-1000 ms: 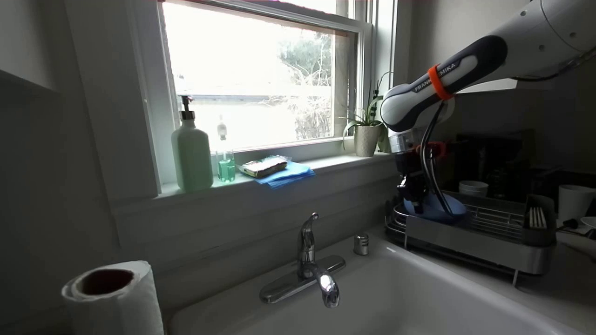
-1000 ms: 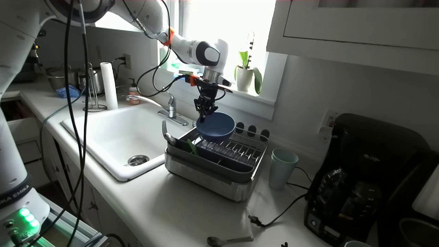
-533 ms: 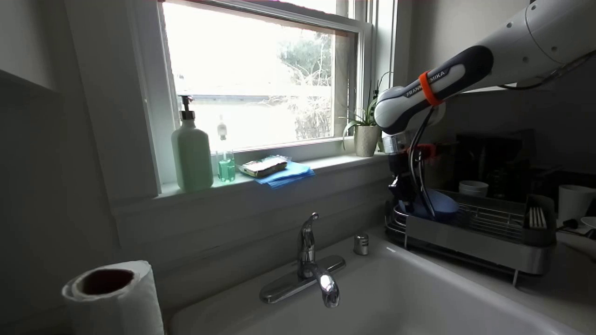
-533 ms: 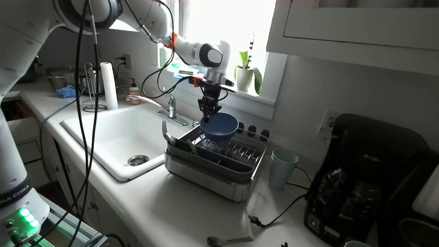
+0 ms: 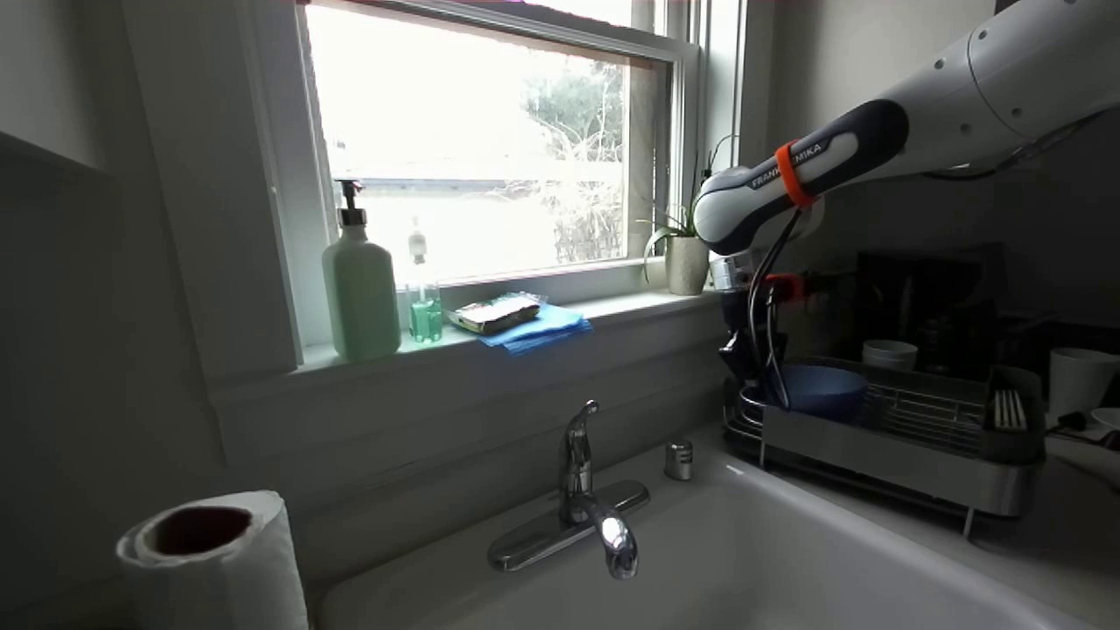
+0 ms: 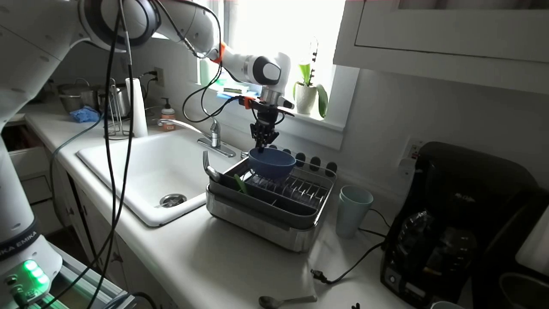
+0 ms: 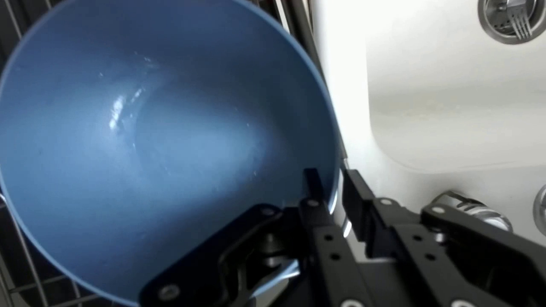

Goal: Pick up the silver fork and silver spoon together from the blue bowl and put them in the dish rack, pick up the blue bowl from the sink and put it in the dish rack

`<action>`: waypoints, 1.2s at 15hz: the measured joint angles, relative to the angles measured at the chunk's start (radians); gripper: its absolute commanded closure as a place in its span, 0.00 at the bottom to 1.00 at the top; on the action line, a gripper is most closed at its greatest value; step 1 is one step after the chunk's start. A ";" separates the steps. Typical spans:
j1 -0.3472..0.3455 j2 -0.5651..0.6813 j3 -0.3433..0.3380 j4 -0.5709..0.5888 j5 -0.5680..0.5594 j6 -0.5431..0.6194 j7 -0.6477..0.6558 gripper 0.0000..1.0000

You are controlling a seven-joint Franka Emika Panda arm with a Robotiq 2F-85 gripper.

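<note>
One arm (image 6: pixel 259 68), with one gripper (image 7: pixel 334 179) of two fingers (image 7: pixel 315 183); one bowl (image 6: pixel 274 167); one dish rack (image 6: pixel 253 221); one sink (image 6: pixel 137 163), with one drain (image 6: pixel 173 200) and one faucet (image 5: pixel 577 477); two forks (image 7: pixel 519 20), one in the rack and one over the drain; one spoon (image 6: pixel 287 301) on the counter (image 6: pixel 206 253), plus one rounded metal end (image 6: pixel 213 174) beside the rack's fork, too small to identify; three bottles (image 5: pixel 360 293), two on the windowsill (image 5: pixel 626 304) and one on the counter; one paper roll (image 6: pixel 136 109); one potted plant (image 6: pixel 305 98); one window (image 5: pixel 464 131); one coffee maker (image 6: pixel 467 206); two wall outlets (image 6: pixel 159 78); three green lights (image 6: pixel 37 272).
</note>
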 measured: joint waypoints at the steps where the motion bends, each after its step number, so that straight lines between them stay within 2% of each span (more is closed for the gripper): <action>1: 0.000 0.001 0.002 0.007 0.000 0.000 0.000 0.41; 7: -0.001 -0.044 -0.001 0.031 -0.005 0.003 -0.003 0.02; 11: 0.000 -0.135 -0.015 0.001 -0.034 0.007 -0.045 0.00; 15: 0.004 -0.259 -0.033 -0.083 -0.100 0.016 -0.073 0.00; 18: 0.001 -0.352 -0.046 -0.152 -0.104 0.014 -0.070 0.00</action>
